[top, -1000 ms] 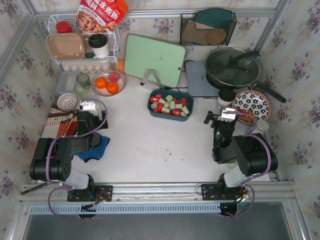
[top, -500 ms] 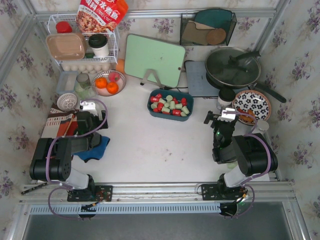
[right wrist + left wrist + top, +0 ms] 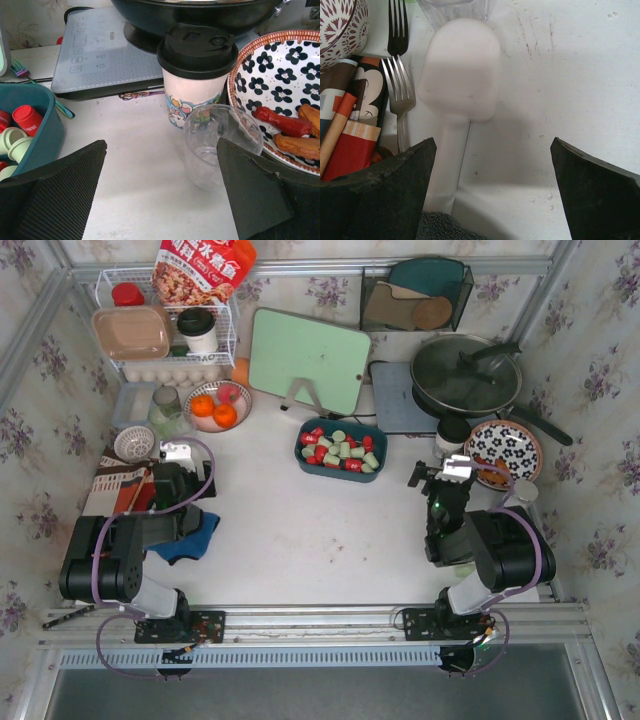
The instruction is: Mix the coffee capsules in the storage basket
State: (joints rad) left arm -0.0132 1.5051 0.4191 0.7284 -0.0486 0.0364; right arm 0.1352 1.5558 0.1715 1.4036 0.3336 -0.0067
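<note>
The left claw (image 3: pixel 491 150) is hovering with its jaws spread wide over the white tabletop (image 3: pixel 570 75). A white plastic scoop (image 3: pixel 460 75) is lying ahead, its handle reaching back to a grey cloth (image 3: pixel 440 227). A silver fork (image 3: pixel 399 95) is lying just left of it, beside a printed packet (image 3: pixel 355 120) and a patterned bowl (image 3: pixel 337 30).

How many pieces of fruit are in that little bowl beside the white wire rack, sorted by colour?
Orange fruits: 2
Reddish fruit: 1
Total in the bowl: 3
</note>
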